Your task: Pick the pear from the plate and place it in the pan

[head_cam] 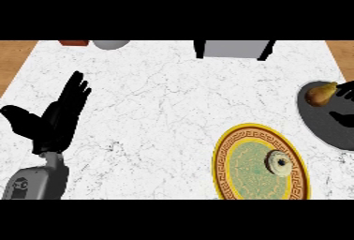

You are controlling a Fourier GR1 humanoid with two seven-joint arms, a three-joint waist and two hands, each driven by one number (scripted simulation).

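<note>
We look down on a white marbled counter. A gold-rimmed green plate lies at lower right, bearing no writing we can read. A dark grey pan sits at the right edge, the pear lying inside it. Our left hand rests at left, fingers straight and released. Our right hand barely shows beside the pear; we cannot tell its state.
</note>
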